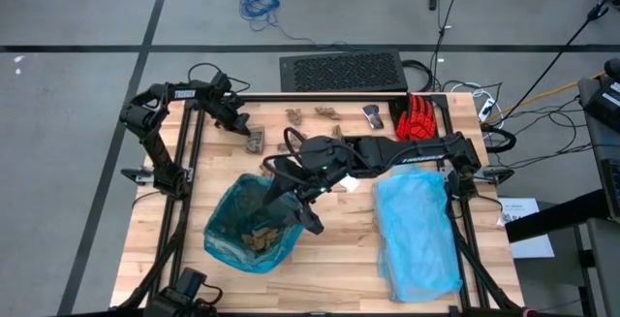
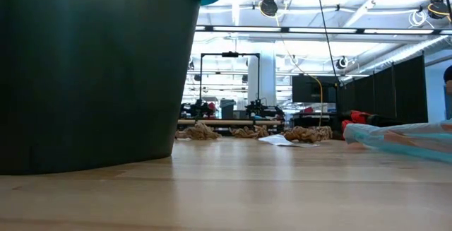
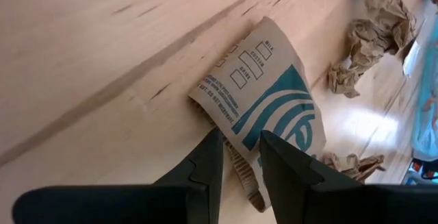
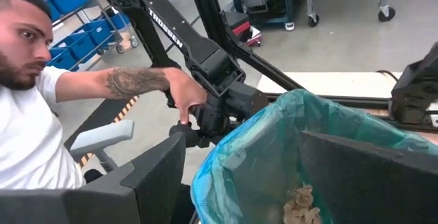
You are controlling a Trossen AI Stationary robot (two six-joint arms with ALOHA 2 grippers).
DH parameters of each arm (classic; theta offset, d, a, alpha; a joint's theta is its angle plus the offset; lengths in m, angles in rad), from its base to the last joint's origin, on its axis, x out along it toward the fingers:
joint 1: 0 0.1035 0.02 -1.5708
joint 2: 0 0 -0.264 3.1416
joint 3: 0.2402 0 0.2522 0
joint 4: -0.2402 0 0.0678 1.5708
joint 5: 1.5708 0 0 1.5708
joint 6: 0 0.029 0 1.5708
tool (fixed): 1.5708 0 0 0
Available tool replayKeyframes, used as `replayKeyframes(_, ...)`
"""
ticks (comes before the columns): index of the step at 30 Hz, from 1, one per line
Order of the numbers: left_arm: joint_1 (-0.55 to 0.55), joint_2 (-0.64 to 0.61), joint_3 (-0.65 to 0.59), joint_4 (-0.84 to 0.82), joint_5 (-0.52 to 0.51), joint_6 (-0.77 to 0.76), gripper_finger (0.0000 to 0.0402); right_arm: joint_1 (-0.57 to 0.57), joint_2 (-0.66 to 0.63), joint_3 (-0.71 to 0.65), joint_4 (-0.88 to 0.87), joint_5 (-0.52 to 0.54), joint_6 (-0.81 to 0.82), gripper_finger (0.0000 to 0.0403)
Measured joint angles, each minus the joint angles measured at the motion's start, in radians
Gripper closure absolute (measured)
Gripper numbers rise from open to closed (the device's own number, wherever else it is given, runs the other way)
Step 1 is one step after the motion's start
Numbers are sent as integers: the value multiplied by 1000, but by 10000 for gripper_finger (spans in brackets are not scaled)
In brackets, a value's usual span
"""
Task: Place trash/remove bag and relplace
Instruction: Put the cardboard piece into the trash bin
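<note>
Left jaws stand part open around a paper scrap at the back of the counter while the right jaws stand wide at the rim of the bag-lined bin.

The thin, see-through teal-green plastic bag (image 1: 249, 228) lines the bin at the front left of the pale wooden counter (image 1: 339, 259); brown crumpled paper scraps (image 1: 260, 237) lie in its bottom, partly hidden behind the right gripper (image 1: 291, 201), whose jaws stand wide apart either side of the rim. Far back on the left, the left gripper (image 3: 239, 157) has its jaws part open around the edge of a flat brown paper scrap with teal print (image 3: 263, 97). More brown crumpled scraps (image 1: 325, 114) lie along the back edge, beside a red glove (image 1: 418, 118). A paler sky-blue plastic bag (image 1: 418, 235) lies flat at the right. Beyond the counter, a person's hand (image 4: 183, 94) rests on a separate black arm's joint; the bin's dark wall (image 2: 92, 68) blocks most of the low view.
</note>
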Motion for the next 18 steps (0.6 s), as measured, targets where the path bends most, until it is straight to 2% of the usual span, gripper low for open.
replayKeyframes(18,-81,0,0,11,-4,0,307,0,-22,0,6,2,0,128)
